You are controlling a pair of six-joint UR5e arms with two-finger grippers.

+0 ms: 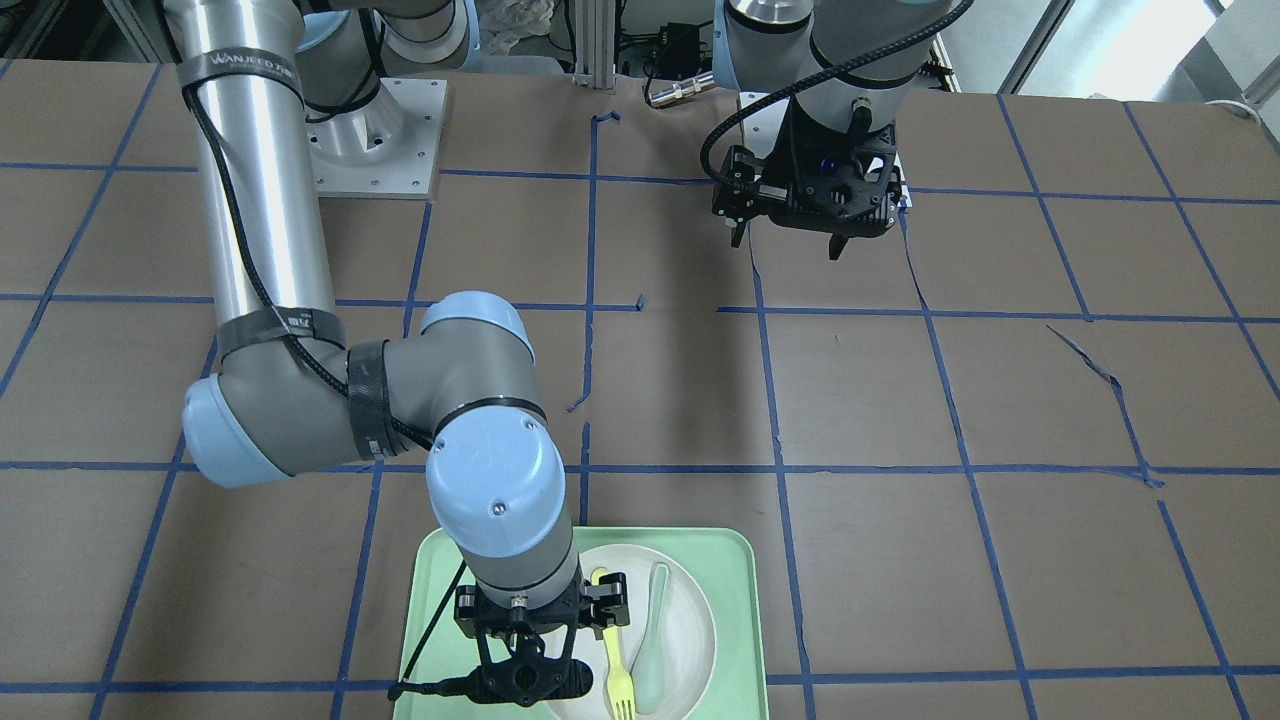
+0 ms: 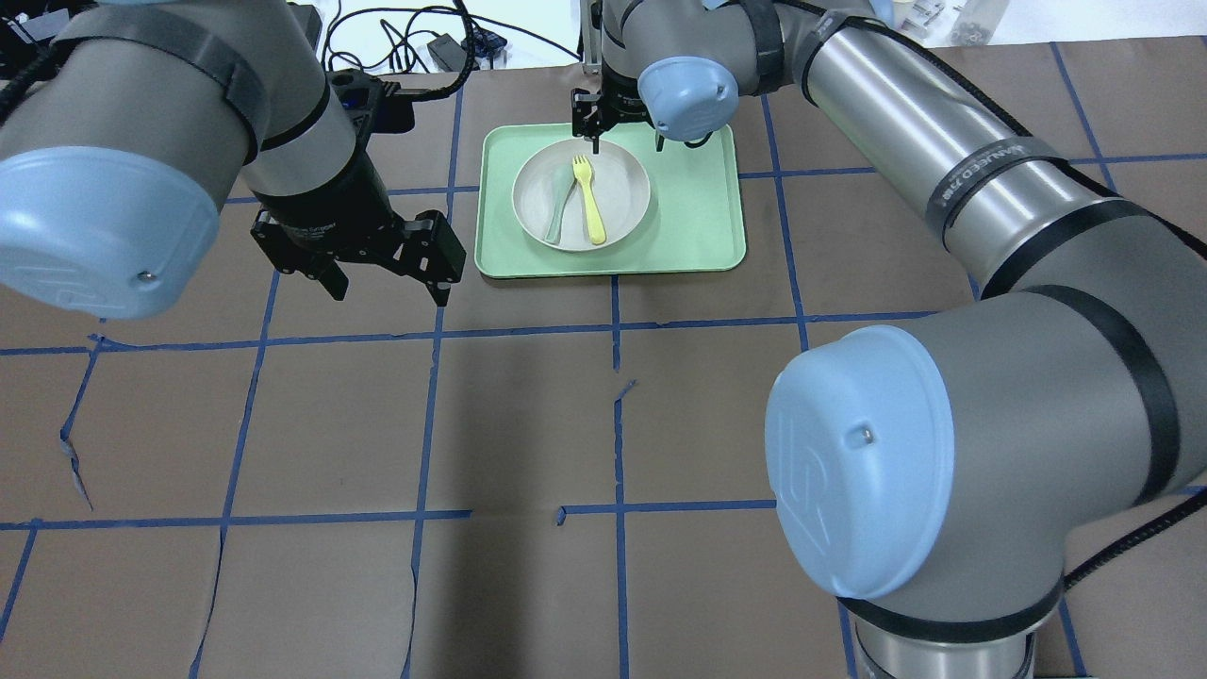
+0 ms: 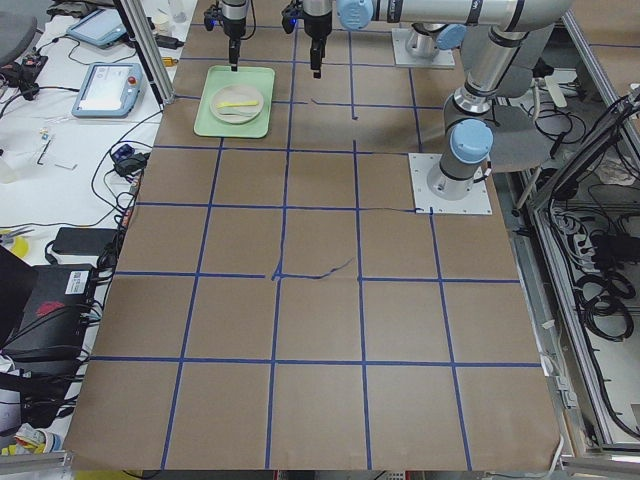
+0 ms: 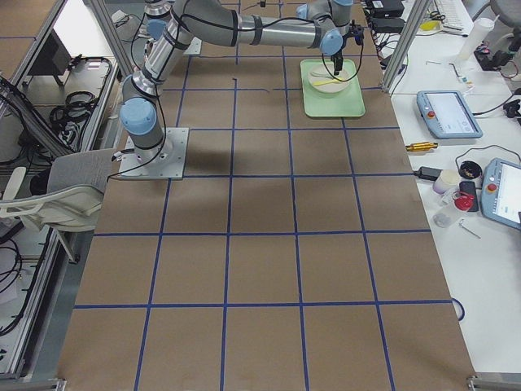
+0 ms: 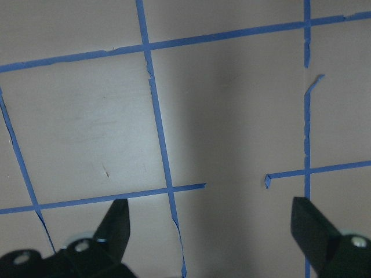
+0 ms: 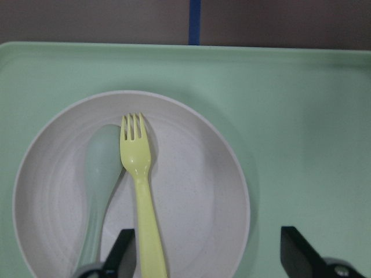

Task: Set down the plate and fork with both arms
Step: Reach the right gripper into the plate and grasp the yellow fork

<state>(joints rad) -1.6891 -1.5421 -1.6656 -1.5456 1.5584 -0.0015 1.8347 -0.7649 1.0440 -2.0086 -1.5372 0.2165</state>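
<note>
The white plate (image 2: 624, 189) sits on the mint-green tray (image 2: 698, 217) at the far middle of the table. The yellow fork (image 2: 591, 203) lies in the plate beside a pale grey-green spoon (image 2: 558, 212). My right gripper (image 2: 622, 141) hovers open and empty over the plate's far edge. In the right wrist view the fork (image 6: 142, 191) and spoon (image 6: 101, 179) lie in the plate (image 6: 191, 191), the fork handle beside one finger of the right gripper (image 6: 208, 255). My left gripper (image 2: 382, 269) is open and empty over bare table, left of the tray.
The table is brown paper with a blue tape grid (image 2: 615, 325). The tray also shows in the front view (image 1: 740, 600), with the left gripper (image 1: 790, 245) far from it. The left wrist view shows only table under the left gripper (image 5: 213, 226).
</note>
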